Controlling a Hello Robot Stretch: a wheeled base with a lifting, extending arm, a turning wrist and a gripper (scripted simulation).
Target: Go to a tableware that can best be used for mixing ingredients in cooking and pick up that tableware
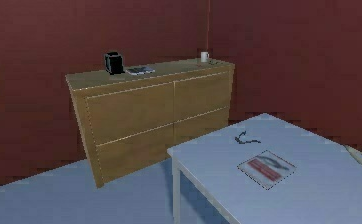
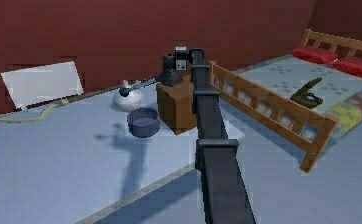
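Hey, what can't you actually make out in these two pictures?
1. Arm side view: whether the gripper holds anything; the brown box stands right behind it.
2. Arm side view: the box's right side, hidden by the arm.
3. Forward view: the small dark thing on the table, too small to name.
4. Forward view: the table's near part, cut off by the right and bottom edges.

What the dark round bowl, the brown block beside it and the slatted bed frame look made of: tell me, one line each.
Dark blue-grey round bowl: ceramic or plastic, can't tell which; smooth, even, matt colour.
Brown upright block: likely wood; flat matt brown faces, grain unclear.
Slatted bed frame: wood, mid-brown finish; square rails and slats.
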